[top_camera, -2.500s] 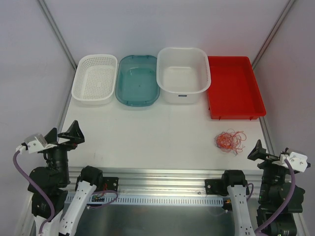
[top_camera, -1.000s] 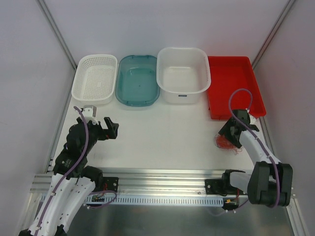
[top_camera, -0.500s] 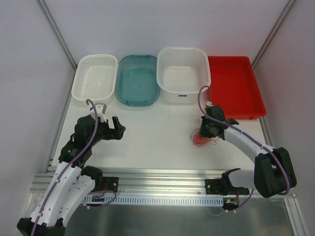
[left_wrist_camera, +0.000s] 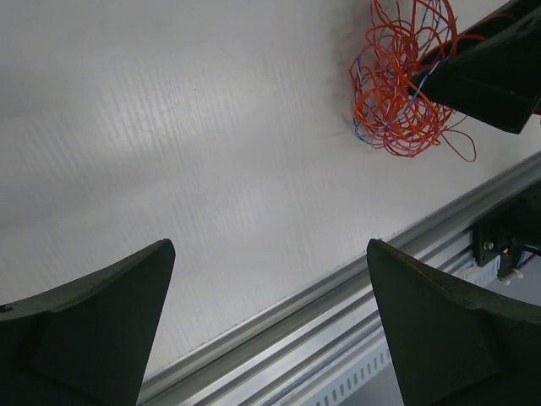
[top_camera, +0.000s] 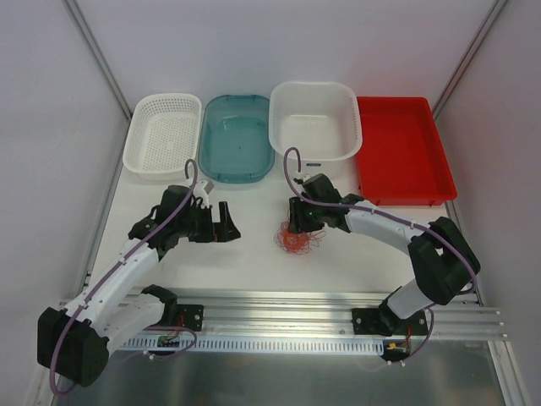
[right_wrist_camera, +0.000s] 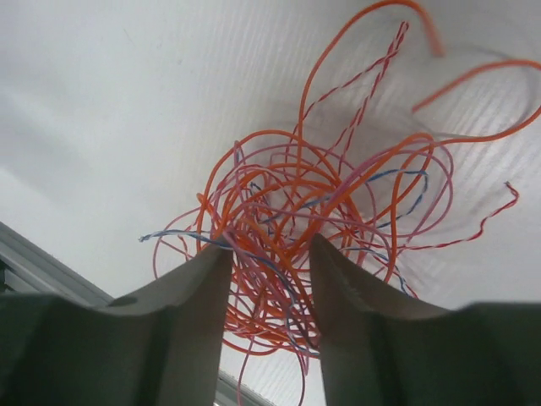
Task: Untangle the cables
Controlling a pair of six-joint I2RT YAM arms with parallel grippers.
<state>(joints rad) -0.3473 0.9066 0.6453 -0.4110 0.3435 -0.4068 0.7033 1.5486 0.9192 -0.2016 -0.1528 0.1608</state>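
The right gripper [top_camera: 297, 223] is down on the table [top_camera: 363, 258] near its middle, just in front of the white tub [top_camera: 314, 87], and it sits right on top of the cables [top_camera: 297, 241]. From the right wrist, the cables [right_wrist_camera: 314, 211] are a loose orange-red tangle with a few pink and blue strands. The right gripper [right_wrist_camera: 269, 254] has its jaws partly apart, with strands running through the gap and nothing pinched. The left gripper [top_camera: 225, 223] hovers just left of the bundle, its jaws spread wide and holding nothing. Its own camera sees the cables [left_wrist_camera: 401, 93] ahead on the white surface. Along the back stand a white basket [top_camera: 162, 101], a teal tub [top_camera: 237, 173] and a red tray [top_camera: 404, 161].
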